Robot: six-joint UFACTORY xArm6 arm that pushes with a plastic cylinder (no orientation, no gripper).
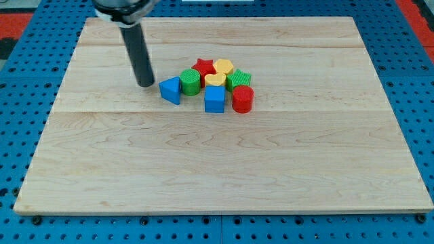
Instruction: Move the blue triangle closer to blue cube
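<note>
End effector is a bare rod, holds nothing; my tip (146,84) just left of blue triangle (171,90). Risk: off-centre push spins it past blue cube (214,99) into green cylinder (191,82).

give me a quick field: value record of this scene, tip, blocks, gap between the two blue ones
tip: my tip rests on the board just to the view's left of the blue triangle
target: blue cube, to the view's right of the triangle, a small gap between them
cluster: green cylinder, red star, yellow blocks, green star, red cylinder
surface: wooden board
task state: triangle not yet touching cube
</note>
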